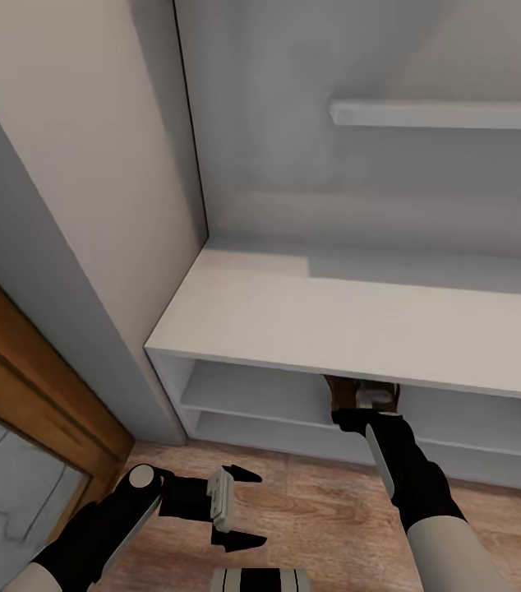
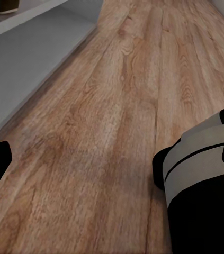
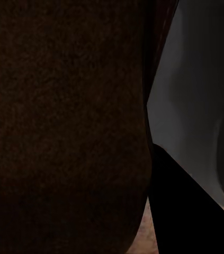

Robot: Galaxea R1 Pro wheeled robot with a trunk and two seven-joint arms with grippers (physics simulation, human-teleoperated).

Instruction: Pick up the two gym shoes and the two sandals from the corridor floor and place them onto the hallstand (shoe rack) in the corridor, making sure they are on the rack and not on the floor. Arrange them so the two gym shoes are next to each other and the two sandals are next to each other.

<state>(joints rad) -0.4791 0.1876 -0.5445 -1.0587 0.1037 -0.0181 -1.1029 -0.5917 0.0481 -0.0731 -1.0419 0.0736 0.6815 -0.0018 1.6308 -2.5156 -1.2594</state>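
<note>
Right hand (image 1: 365,411) half hidden under hallstand (image 1: 359,329) top, gripping sandal (image 1: 344,393).

The white hallstand (image 1: 359,316) spans from centre to three o'clock, its bench top bare above two open shelves. A dark-brown sandal (image 1: 351,395) is held in the right gripper over the upper shelf, partly hidden under the bench edge. The light wood-plank corridor floor (image 1: 310,510) lies at six o'clock.

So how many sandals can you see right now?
1: a sandal at the right gripper, under the rack top, over the upper shelf. Others may be hidden.
</note>
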